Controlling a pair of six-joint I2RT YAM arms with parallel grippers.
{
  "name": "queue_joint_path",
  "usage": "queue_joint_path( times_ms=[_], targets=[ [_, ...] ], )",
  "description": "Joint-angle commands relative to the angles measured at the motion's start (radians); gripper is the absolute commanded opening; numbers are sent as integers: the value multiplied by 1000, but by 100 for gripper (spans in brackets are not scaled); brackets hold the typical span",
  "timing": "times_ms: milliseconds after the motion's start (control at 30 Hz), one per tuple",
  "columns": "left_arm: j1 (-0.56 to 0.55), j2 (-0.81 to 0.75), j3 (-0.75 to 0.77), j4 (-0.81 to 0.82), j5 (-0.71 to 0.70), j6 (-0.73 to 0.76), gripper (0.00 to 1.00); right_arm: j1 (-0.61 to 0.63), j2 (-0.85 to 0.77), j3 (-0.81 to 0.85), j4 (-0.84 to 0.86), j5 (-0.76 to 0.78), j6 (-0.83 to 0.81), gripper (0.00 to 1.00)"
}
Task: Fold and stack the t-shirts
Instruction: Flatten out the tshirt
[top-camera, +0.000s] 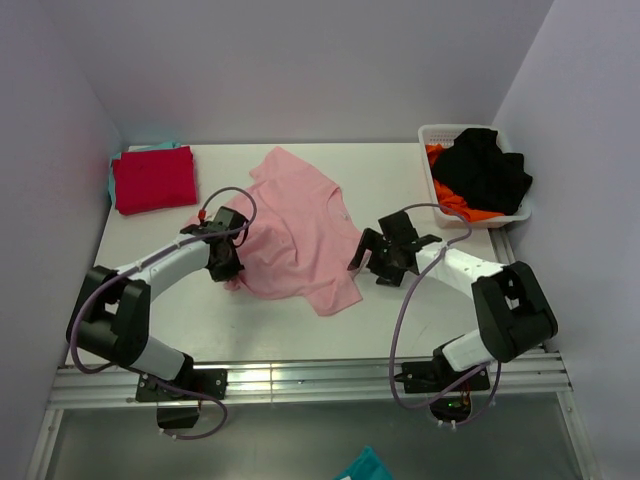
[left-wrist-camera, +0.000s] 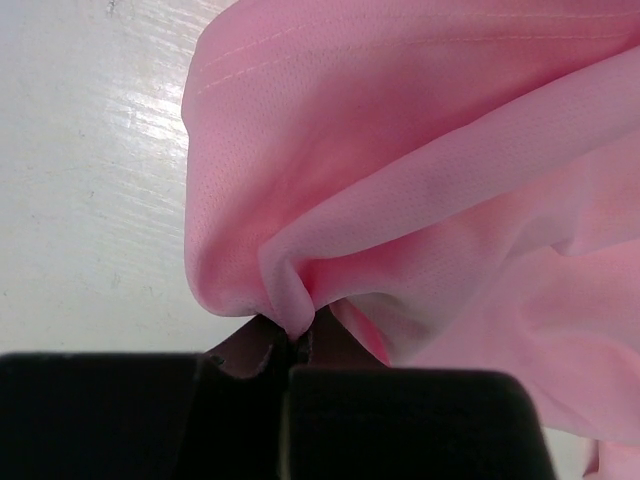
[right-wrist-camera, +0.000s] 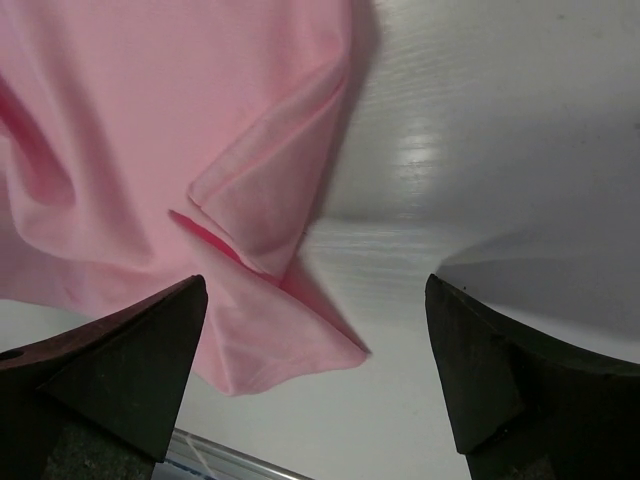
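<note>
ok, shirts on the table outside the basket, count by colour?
pink t-shirt: 1
red t-shirt: 1
teal t-shirt: 1, only an edge showing under the red one
total: 3

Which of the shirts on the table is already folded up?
The red shirt in the far left corner: it lies as a neat rectangle, while the pink shirt sprawls rumpled in the middle.
</note>
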Motion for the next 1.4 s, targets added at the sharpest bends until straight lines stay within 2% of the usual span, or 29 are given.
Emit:
queue_joint_path(
  times_ms=[0, 167, 300, 500, 600, 633, 667, 700, 733, 867, 967, 1067, 1100, 1167, 1200, 1267, 1367],
  targets=[
    [-2, 5, 32, -14, 7, 7, 0, 18, 10, 45, 44, -26, 12, 96],
    [-2, 31, 43, -14, 2, 9, 0, 43, -10, 10, 69, -68, 32, 94],
    [-2, 48, 49, -3, 10, 6, 0, 118, -15, -39, 127, -95, 46, 90],
    [-2, 66, 55, 3, 16, 4, 0, 166, 37, -27, 144, -100, 32, 77],
    [-2, 69, 57, 0, 12, 7, 0, 166, 30, -15, 132, -91, 19, 54],
    [-2, 68, 57, 1, 10, 9, 0, 166, 24, -15, 129, -89, 11, 33],
    [-2, 64, 55, 1, 8, 10, 0, 166, 19, -12, 116, -85, 9, 23],
    [-2, 64, 57, -2, 5, 12, 0, 166, 16, -1, 106, -77, 0, 8],
    [-2, 58, 60, -8, 1, 13, 0, 166, 2, 2, 92, -68, -4, 0],
    [-2, 5, 115, -92, -16, 15, 0, 164, -107, 43, -30, 22, -41, 0],
    [-2, -99, 277, -187, -41, 12, 0, 161, -245, 167, -196, 99, -101, 0],
    [-2, -193, 445, -307, -65, 7, 0, 152, -373, 364, -345, 159, -164, 0],
    [-2, -213, 487, -362, -68, 10, 0, 147, -416, 483, -379, 212, -193, 0],
    [-2, -262, 594, -399, -62, 23, 0, 147, -461, 594, -451, 247, -218, 0],
    [-2, -282, 622, -411, -44, 42, 0, 147, -504, 679, -459, 257, -236, 0],
    [-2, -336, 682, -436, -31, 59, 0, 149, -556, 738, -460, 271, -242, 0],
    [-2, -383, 864, -482, -5, 98, 0, 149, -647, 821, -459, 297, -242, 0]
  ],
)
